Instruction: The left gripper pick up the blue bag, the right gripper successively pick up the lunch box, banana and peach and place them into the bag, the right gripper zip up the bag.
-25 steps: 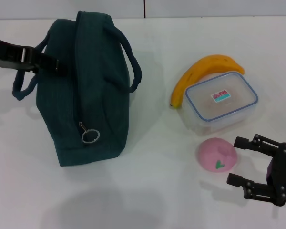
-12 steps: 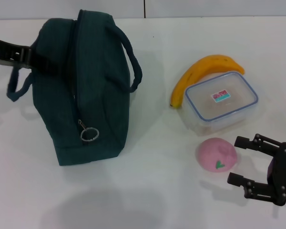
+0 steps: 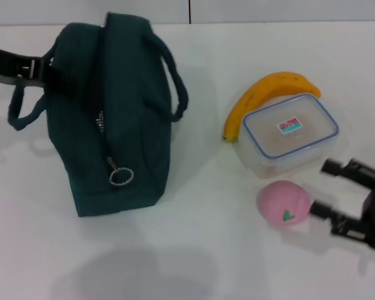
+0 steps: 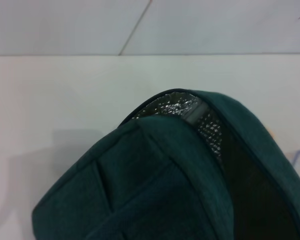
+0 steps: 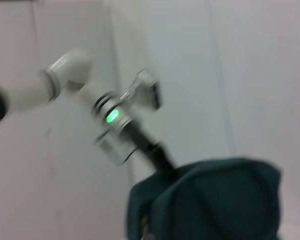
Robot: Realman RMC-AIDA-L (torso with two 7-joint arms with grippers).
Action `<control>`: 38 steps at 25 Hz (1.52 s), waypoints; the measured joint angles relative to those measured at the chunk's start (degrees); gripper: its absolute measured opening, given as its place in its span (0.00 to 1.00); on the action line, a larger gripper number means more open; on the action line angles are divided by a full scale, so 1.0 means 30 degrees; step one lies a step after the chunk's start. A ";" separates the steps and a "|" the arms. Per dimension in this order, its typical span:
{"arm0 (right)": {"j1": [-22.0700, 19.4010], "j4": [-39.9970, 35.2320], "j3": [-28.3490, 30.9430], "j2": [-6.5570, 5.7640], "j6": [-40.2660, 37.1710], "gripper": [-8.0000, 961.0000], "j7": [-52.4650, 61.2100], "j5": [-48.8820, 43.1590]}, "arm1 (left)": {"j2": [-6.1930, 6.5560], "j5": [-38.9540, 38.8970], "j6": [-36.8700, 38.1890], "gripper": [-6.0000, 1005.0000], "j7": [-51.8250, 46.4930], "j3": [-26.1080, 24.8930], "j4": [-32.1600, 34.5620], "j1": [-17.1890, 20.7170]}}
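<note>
The blue bag [image 3: 115,119] stands at the left of the table, its zip parted a little so that silver lining shows; the ring pull [image 3: 120,176] hangs at its near end. My left gripper [image 3: 57,76] is shut on the bag's left top edge by a handle. The left wrist view shows the bag's top [image 4: 180,165] and foil lining. The lunch box [image 3: 290,133] sits at the right with the banana [image 3: 269,94] against its far side and the peach [image 3: 283,202] just in front. My right gripper [image 3: 323,187] is open, right of the peach and near the box's front corner.
The white table [image 3: 200,250] runs to a back wall. The bag's right handle [image 3: 175,87] loops out toward the banana. The right wrist view shows the left arm with its green light [image 5: 111,116] above the bag [image 5: 205,200].
The left gripper has closed on the bag's top, parting the zip a little. The right gripper has moved slightly up and right.
</note>
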 joint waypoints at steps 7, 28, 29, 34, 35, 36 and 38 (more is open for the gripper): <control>-0.0334 0.2813 0.3209 -0.0047 0.0464 0.82 0.5108 0.3357 | 0.0207 -0.0778 0.0023 0.04 0.0412 -0.0012 -0.0395 0.0097; 0.3558 0.5592 0.4928 0.0271 1.0344 0.81 1.3923 0.3805 | 0.0128 -0.1753 -0.0014 0.04 0.0392 -0.0164 -0.0680 -0.0436; 0.3734 0.5630 0.4947 0.0307 1.0523 0.81 1.3935 0.3815 | 0.0134 -0.1848 -0.0011 0.04 0.0390 -0.0145 -0.0677 -0.0468; 0.4800 0.6063 0.4879 0.0390 1.1822 0.81 1.4434 0.3692 | 0.0134 -0.1920 -0.0010 0.04 0.0395 -0.0111 -0.0698 -0.0751; 0.4953 0.6148 0.4895 0.0390 1.1911 0.81 1.4457 0.3690 | 0.0124 -0.1923 -0.0015 0.04 0.0404 -0.0104 -0.0699 -0.0802; 0.5115 0.6195 0.4900 0.0390 1.1952 0.81 1.4490 0.3684 | 0.0108 -0.1923 -0.0018 0.04 0.0418 -0.0097 -0.0703 -0.0827; 0.5407 0.6249 0.4883 0.0385 1.1980 0.81 1.4562 0.3685 | 0.0096 -0.1929 -0.0027 0.04 0.0433 -0.0092 -0.0720 -0.0837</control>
